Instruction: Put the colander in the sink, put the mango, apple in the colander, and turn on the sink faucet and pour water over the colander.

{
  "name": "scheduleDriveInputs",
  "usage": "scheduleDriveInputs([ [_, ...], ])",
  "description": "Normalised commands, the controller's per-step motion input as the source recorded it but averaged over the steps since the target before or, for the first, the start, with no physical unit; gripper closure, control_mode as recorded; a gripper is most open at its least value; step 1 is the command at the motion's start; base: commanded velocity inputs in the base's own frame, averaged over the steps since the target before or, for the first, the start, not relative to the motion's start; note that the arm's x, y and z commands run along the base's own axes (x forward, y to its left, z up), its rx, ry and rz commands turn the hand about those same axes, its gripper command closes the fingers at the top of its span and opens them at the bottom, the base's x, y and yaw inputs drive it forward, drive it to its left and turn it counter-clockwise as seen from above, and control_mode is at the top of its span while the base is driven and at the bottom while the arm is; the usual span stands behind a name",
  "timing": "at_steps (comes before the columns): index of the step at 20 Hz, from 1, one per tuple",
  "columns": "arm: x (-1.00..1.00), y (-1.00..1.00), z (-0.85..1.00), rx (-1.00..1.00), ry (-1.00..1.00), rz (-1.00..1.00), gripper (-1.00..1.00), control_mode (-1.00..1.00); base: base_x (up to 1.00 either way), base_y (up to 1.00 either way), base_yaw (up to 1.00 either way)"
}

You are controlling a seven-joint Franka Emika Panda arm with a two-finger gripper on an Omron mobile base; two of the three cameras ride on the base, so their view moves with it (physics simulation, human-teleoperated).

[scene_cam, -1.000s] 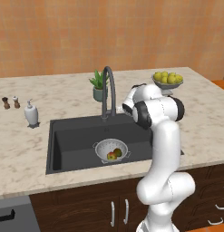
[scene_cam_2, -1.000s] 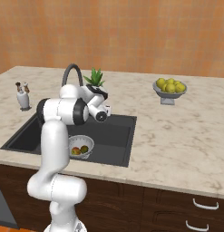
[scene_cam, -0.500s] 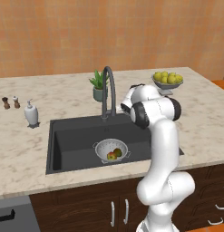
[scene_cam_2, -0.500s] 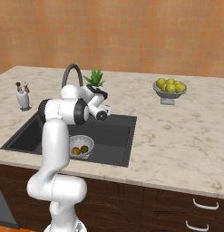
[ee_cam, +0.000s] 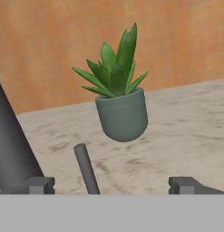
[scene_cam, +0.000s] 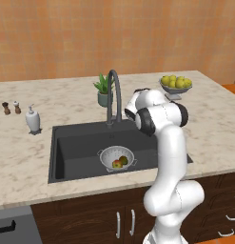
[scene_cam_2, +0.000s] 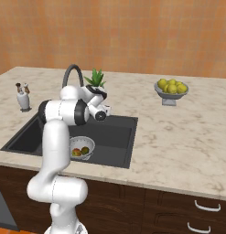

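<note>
- The colander (scene_cam: 116, 157), a small round white-silver bowl pricked with holes, sits on the floor of the sink (scene_cam: 76, 147), toward its front edge.
- Inside it lie the dark green mango (scene_cam: 123, 159) and the yellow-green, red-tinged apple (scene_cam: 117, 164), side by side.
- The sink is a dark grey rectangular basin let into the pale marbled counter (scene_cam: 24, 157).
- The sink faucet (scene_cam: 114, 95) is a dark grey gooseneck standing at the basin's back edge, arching high.
- The hand (ee_cam: 111, 186) is held up beside the faucet, its two dark fingertips (ee_cam: 41, 185) set wide apart with nothing between them but a thin dark lever (ee_cam: 86, 168).
- Behind stands a potted plant (ee_cam: 120, 106) with spiky green leaves in a grey-green pot.
</note>
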Motion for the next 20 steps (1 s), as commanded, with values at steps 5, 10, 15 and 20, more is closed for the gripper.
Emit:
scheduleDriveInputs([
  [5, 0.15, 0.00, 0.00, 0.00, 0.00, 0.00, -1.00, -1.00, 0.00, 0.00, 0.00],
  [10, 0.15, 0.00, 0.00, 0.00, 0.00, 0.00, -1.00, -1.00, 0.00, 0.00, 0.00],
  [15, 0.12, 0.00, -0.01, 0.00, 0.00, 0.00, -1.00, -1.00, 0.00, 0.00, 0.00],
  [20, 0.05, 0.00, 0.00, 0.00, 0.00, 0.00, -1.00, -1.00, 0.00, 0.00, 0.00],
])
